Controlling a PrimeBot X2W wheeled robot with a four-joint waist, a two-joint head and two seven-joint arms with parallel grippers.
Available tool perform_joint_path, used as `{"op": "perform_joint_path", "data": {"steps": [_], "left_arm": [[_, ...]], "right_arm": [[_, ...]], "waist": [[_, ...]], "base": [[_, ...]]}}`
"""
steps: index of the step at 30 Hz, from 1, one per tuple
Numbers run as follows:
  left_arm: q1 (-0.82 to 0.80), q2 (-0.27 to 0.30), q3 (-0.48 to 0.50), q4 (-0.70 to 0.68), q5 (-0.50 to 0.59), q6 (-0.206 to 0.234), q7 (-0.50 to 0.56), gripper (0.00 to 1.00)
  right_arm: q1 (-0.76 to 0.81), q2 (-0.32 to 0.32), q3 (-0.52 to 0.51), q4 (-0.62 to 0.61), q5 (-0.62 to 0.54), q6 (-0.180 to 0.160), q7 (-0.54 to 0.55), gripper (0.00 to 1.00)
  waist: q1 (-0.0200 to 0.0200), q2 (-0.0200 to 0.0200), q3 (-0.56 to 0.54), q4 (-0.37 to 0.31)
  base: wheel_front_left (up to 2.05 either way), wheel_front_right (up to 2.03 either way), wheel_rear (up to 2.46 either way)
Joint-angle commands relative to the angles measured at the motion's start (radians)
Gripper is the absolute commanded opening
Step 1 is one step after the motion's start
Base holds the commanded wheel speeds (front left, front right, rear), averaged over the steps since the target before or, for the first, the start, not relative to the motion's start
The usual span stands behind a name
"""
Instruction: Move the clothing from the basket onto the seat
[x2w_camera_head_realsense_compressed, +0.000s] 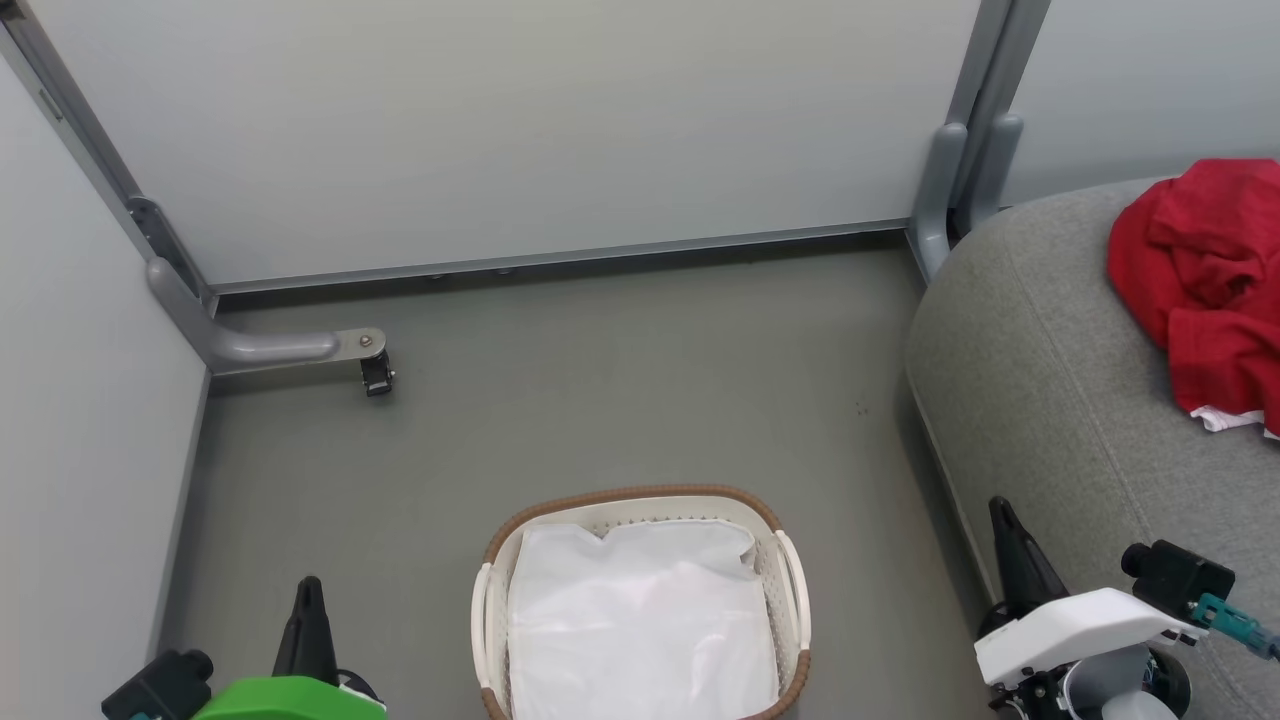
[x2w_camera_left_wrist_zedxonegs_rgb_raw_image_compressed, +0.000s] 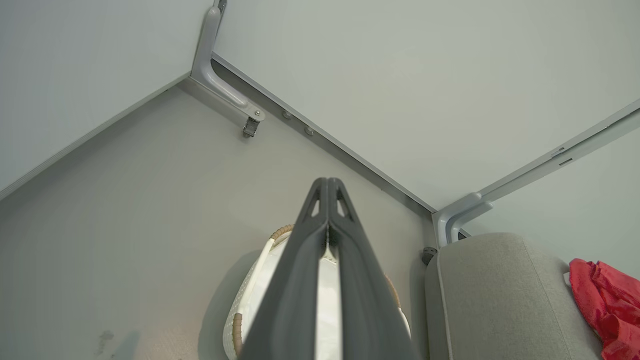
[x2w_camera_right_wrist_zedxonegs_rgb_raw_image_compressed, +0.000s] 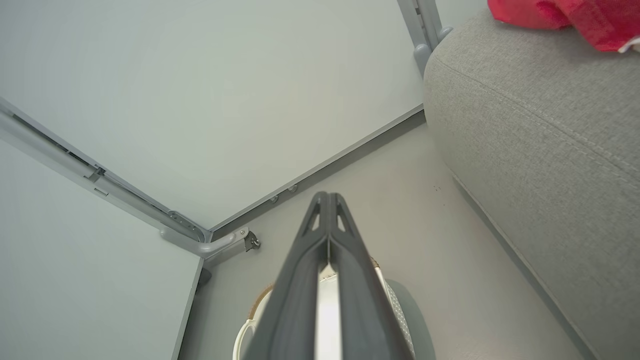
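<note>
Nearest in the head view, the left gripper (x2w_camera_head_realsense_compressed: 309, 592) sits at 7 o'clock and the right gripper (x2w_camera_head_realsense_compressed: 1003, 515) at 4 o'clock. Each wrist view shows its two dark fingers pressed together along their length, closed on nothing.

Between them at 6 o'clock the laundry basket (x2w_camera_head_realsense_compressed: 640, 494) stands on the grey floor (x2w_camera_head_realsense_compressed: 600, 390). Inside it shows the plain white liner (x2w_camera_head_realsense_compressed: 640, 620). No red fabric is visible there, though the frame cuts off the basket's near end.

Farther off at 3 o'clock is the grey upholstered seat (x2w_camera_head_realsense_compressed: 1040, 380), apart from the basket. The red clothing (x2w_camera_head_realsense_compressed: 1200, 270) lies crumpled on top of it at 2 o'clock, with a white edge peeking out below.

By my reading the transfer is done. At most, a check of the basket's hidden near end is left.

Beyond stand pale partition panels (x2w_camera_head_realsense_compressed: 500, 130).
</note>
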Motion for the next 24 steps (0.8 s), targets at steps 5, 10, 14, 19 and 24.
{"op": "perform_joint_path", "data": {"steps": [5,10,14,19,24], "left_arm": [[-0.042,0.0,0.018,-0.015,-0.084,-0.015,0.025,0.0],[-0.052,-0.001,0.029,-0.016,-0.143,-0.022,0.043,0.0],[-0.06,-0.001,0.037,-0.017,-0.188,-0.027,0.057,0.0],[-0.068,-0.002,0.047,-0.019,-0.24,-0.034,0.073,0.0],[-0.078,-0.003,0.057,-0.02,-0.291,-0.04,0.089,0.0]], "right_arm": [[-0.028,-0.01,-0.015,-0.02,0.095,0.0,0.021,0.0],[-0.031,-0.012,-0.023,-0.024,0.163,0.0,0.038,0.0],[-0.033,-0.013,-0.03,-0.026,0.215,0.0,0.052,0.0],[-0.034,-0.013,-0.038,-0.029,0.275,-0.001,0.067,0.0],[-0.036,-0.014,-0.047,-0.032,0.334,-0.001,0.083,0.0]], "waist": [[0.0,0.0,0.0,0.0],[0.0,0.0,0.0,-0.001],[0.0,0.0,0.0,-0.001],[0.0,0.0,0.0,-0.002],[0.0,0.0,0.0,-0.002]], "base": [[0.0,0.0,0.0],[0.0,0.0,0.0],[0.0,0.0,0.0],[0.0,0.0,0.0],[0.0,0.0,0.0]]}}
